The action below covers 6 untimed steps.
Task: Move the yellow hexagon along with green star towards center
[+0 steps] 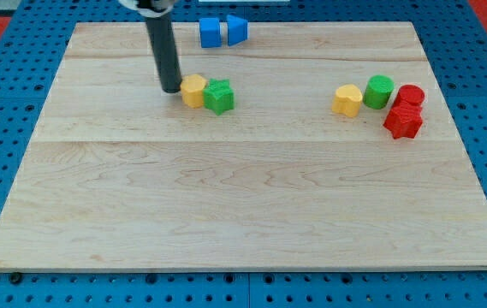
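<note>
The yellow hexagon point(193, 90) lies on the wooden board point(243, 197) at the upper left, touching the green star point(219, 96) on its right side. My tip point(171, 88) stands just left of the yellow hexagon, touching or nearly touching it. The dark rod rises from there toward the view's top.
Two blue blocks point(222, 32) sit side by side at the board's top edge. At the right are another yellow block point(347, 100), a green cylinder point(378, 91), a red cylinder point(410, 96) and a red star point(403, 121) clustered together.
</note>
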Motion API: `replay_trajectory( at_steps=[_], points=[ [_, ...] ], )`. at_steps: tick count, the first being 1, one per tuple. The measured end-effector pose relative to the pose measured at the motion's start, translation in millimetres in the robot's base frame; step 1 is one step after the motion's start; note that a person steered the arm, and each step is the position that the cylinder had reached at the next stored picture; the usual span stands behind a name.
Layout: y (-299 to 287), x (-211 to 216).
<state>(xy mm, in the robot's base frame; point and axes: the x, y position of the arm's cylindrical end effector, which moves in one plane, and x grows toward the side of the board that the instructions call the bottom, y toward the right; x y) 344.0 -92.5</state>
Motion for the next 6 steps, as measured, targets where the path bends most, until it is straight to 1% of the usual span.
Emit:
replay_trajectory(
  at_steps=[2,6],
  points=[
    [45,6],
    [132,89]
  ],
)
